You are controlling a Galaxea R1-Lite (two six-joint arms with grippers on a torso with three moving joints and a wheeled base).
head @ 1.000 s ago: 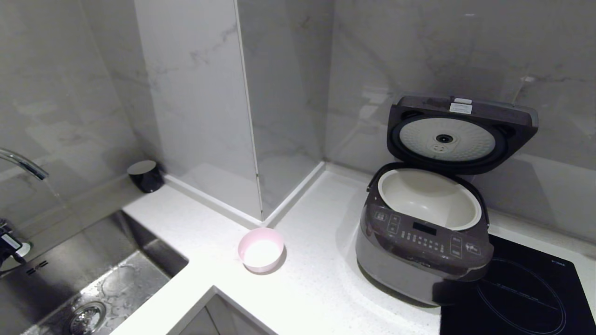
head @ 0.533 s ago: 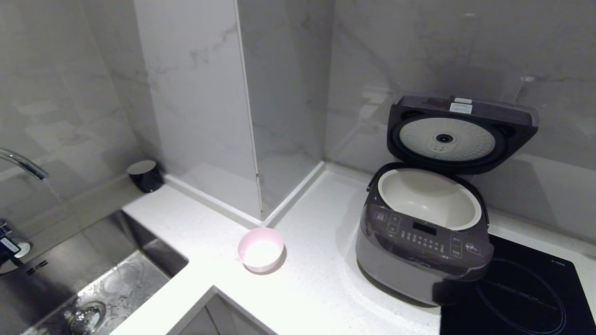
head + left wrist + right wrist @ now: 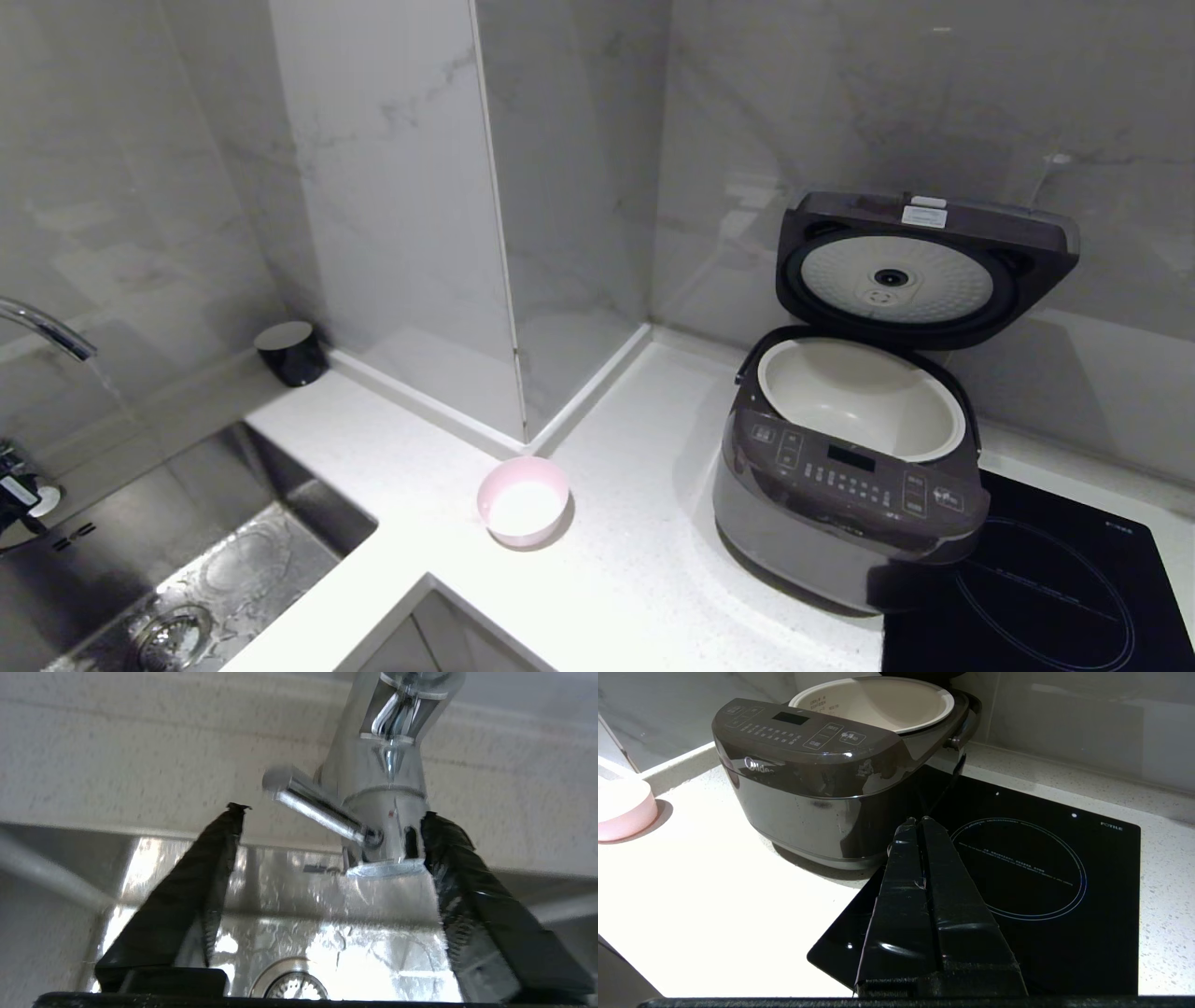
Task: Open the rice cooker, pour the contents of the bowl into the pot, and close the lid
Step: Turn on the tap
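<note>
Head view: we see the rice cooker (image 3: 845,485) by the bench's back edge, lid (image 3: 920,266) raised so the pot (image 3: 859,397) is accessible. The bowl (image 3: 523,501) waits near the front edge. Our left gripper (image 3: 327,826) is wide around the tap (image 3: 373,788); our right gripper (image 3: 920,821) is closed, empty.

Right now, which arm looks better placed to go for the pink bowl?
Probably the left. The bowl sits on the counter to the left of the open rice cooker, toward the sink where the left tool is, open around the faucet lever. The right tool is shut over the hob, with the cooker between.
</note>
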